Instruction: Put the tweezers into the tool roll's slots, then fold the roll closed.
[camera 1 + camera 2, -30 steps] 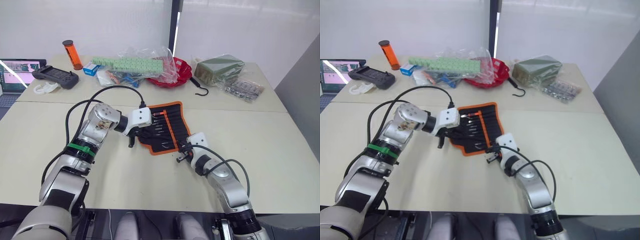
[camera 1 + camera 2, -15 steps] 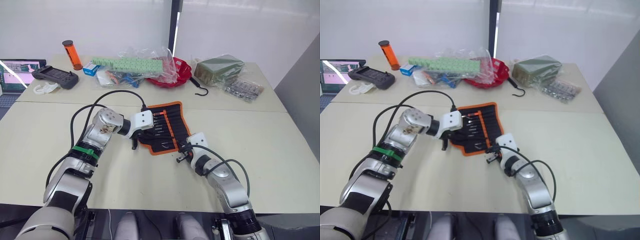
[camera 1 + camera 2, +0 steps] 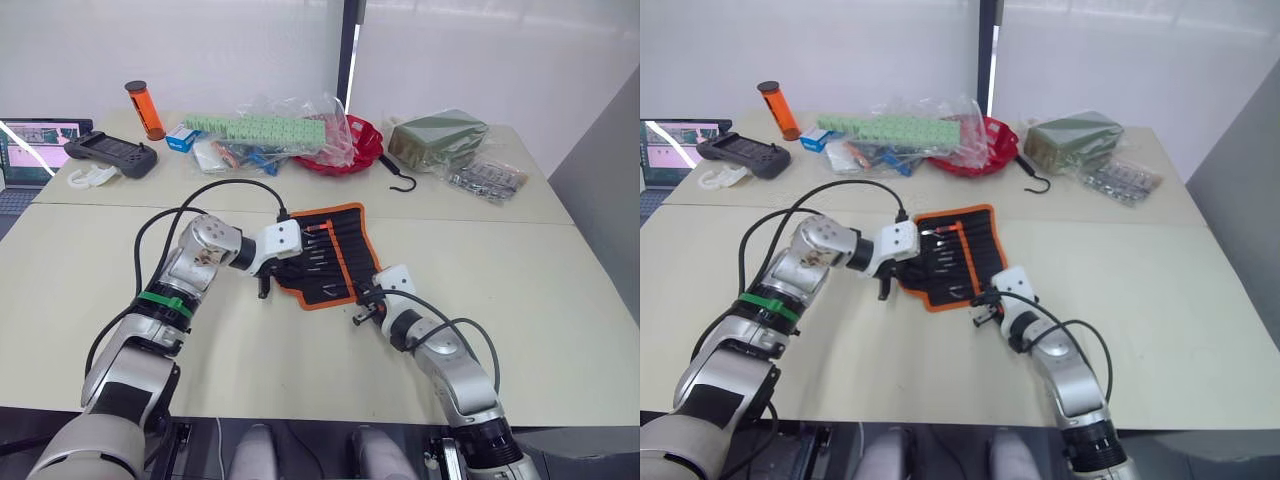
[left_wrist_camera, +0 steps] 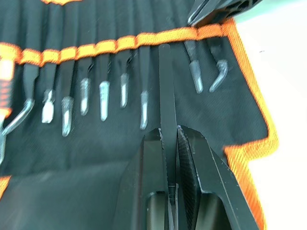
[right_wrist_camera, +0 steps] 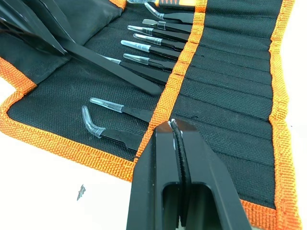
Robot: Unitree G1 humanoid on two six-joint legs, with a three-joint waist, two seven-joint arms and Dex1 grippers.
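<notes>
While the tool roll (image 3: 328,254) lies open on the table (image 3: 560,290), 1 pair of tweezers (image 4: 165,81) is being fed into its slots (image 4: 120,43).

Clamped between the closed fingers of the left gripper (image 4: 171,143), that black pair points at the orange band, its tip at a free pocket between neighbours already seated; the narrow hold likely keeps it aligned with the stitching. The right gripper (image 5: 175,132), fingers pressed together and empty, rests on the roll's orange edge, seemingly pinning the fabric flat. Seated tips (image 5: 139,57) crowd both sides, so the entry is tight. Well behind sit a black hook (image 3: 403,184), a dark green packet (image 3: 436,136), a red bowl (image 3: 360,150) and an orange tube (image 3: 144,108).
</notes>
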